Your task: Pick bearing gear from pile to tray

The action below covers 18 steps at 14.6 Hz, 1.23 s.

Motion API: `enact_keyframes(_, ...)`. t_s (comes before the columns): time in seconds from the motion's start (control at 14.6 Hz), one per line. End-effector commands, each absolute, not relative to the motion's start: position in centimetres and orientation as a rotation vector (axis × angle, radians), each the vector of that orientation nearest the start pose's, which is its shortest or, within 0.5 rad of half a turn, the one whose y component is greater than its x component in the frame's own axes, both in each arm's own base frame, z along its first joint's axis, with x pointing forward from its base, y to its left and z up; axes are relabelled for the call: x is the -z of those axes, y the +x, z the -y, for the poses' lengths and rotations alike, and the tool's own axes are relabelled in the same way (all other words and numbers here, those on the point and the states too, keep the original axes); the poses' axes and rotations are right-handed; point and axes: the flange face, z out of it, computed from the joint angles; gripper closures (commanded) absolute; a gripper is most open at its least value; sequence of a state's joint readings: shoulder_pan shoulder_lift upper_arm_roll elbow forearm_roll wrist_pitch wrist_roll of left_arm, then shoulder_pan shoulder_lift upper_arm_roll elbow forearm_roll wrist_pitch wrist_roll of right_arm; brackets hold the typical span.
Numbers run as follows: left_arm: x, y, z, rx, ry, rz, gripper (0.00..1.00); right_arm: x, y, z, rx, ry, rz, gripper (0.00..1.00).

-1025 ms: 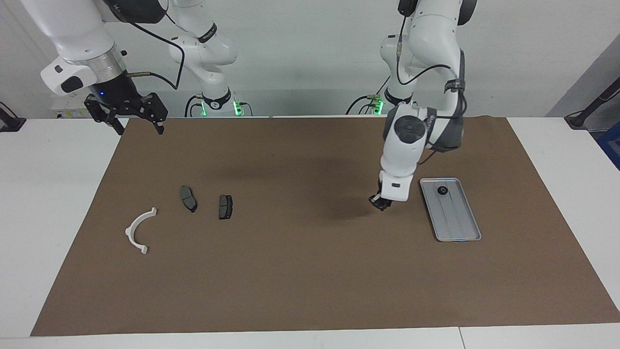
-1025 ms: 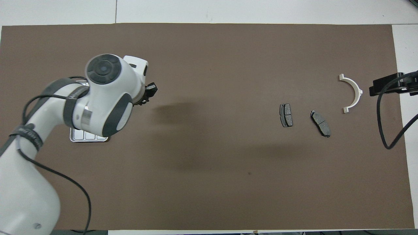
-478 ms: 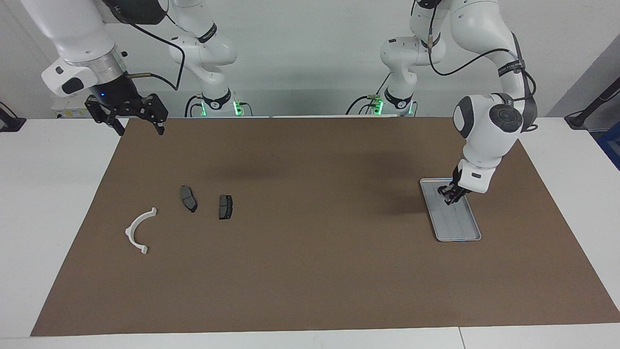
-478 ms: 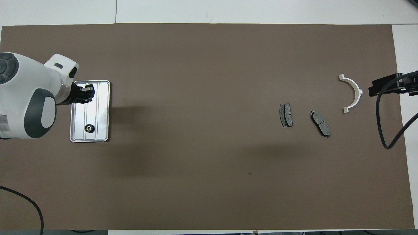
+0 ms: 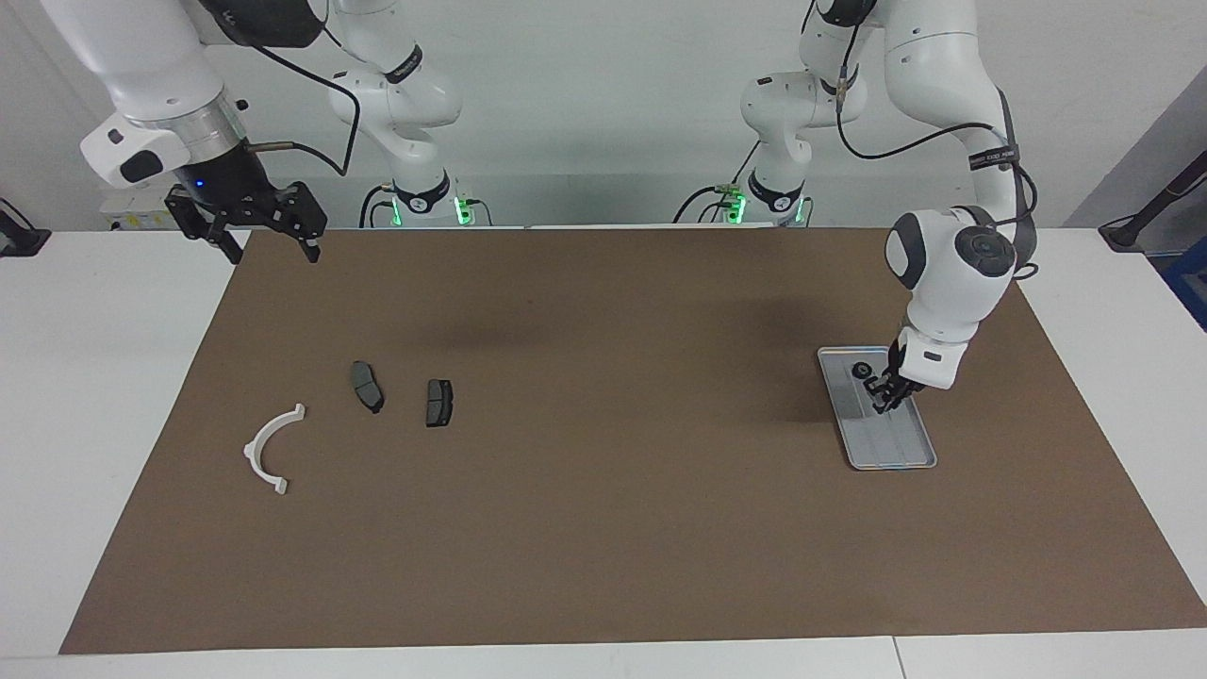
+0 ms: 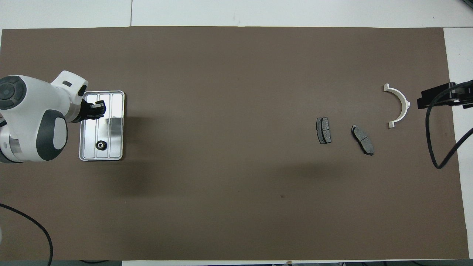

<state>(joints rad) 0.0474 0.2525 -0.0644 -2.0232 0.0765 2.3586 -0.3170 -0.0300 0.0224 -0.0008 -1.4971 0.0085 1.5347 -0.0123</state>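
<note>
The silver tray [image 5: 901, 445] [image 6: 115, 111] lies on the brown mat toward the left arm's end of the table. One small black round bearing gear [image 5: 860, 370] [image 6: 100, 145] rests in the tray's end nearer the robots. My left gripper [image 5: 886, 392] [image 6: 97, 109] hangs shut just over the tray's middle; I cannot see whether anything small sits between its fingertips. The pile, toward the right arm's end, is a white curved arc [image 5: 272, 450] [image 6: 400, 109] and two dark grey pads [image 5: 368, 386] [image 5: 438, 402] [image 6: 323, 130] [image 6: 363, 139]. My right gripper [image 5: 269, 236] waits open over the mat's side edge near the white arc.
The brown mat [image 5: 603, 528] covers most of the white table. A black cable [image 6: 434, 147] from the right arm loops over the mat's edge close to the white arc.
The left arm swung from over the bare mat to over the tray, then sank a little lower there. The right arm and the pile have not moved.
</note>
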Motion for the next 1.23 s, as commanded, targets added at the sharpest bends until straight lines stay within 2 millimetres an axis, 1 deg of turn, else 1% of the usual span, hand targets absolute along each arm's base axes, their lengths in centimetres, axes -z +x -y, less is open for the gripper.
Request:
enact_keyframes(0.0,-32.5,59.9,0.6,0.157,-3.103,0.386,1.0,-64.4,55.2,1.9,0.051,-3.141,0.002,0.0)
enact_keyframes(0.07,-32.3,60.0,0.4,0.171,-3.104,0.39,1.0,-64.4,55.2,2.0,0.051,-3.141,0.0,0.0)
enact_keyframes(0.14,-31.8,60.1,-0.2,0.164,-3.102,0.409,1.0,-64.3,55.3,1.9,0.048,-3.141,0.002,0.0)
enact_keyframes(0.27,-31.4,60.1,-0.3,0.159,-3.101,0.416,1.0,-64.3,55.3,1.9,0.048,-3.139,0.0,0.0)
enact_keyframes(0.34,-30.9,59.7,-0.3,0.152,-3.102,0.413,1.0,-64.3,55.3,1.9,0.048,-3.139,0.0,0.0)
enact_keyframes(0.48,-30.0,59.2,-0.3,0.192,-3.106,0.416,1.0,-64.3,55.3,1.9,0.046,-3.139,0.0,0.0)
enact_keyframes(0.75,-29.7,59.1,-0.2,0.206,-3.107,0.417,1.0,-64.3,55.3,1.9,0.046,-3.139,0.003,0.0)
enact_keyframes(0.82,-29.7,59.1,-0.2,0.206,-3.107,0.417,0.68,-64.3,55.3,1.9,0.046,-3.139,0.0,0.0)
enact_keyframes(0.89,-29.9,59.2,-0.3,0.202,-3.106,0.418,0.15,-64.3,55.3,1.9,0.046,-3.139,0.0,0.0)
enact_keyframes(0.96,-30.3,59.4,-0.2,0.207,-3.106,0.416,0.0,-64.3,55.3,1.9,0.046,-3.139,0.0,0.0)
enact_keyframes(1.03,-31.3,59.5,-0.3,0.219,-3.104,0.419,0.0,-64.2,55.3,1.9,0.044,-3.139,0.0,0.0)
enact_keyframes(1.09,-33.8,59.6,-0.4,0.226,-3.099,0.42,0.0,-64.2,55.3,1.9,0.043,-3.139,0.0,0.0)
enact_keyframes(1.16,-36.8,59.6,-0.7,0.218,-3.091,0.418,0.0,-64.4,55.2,1.9,0.048,-3.139,0.0,0.0)
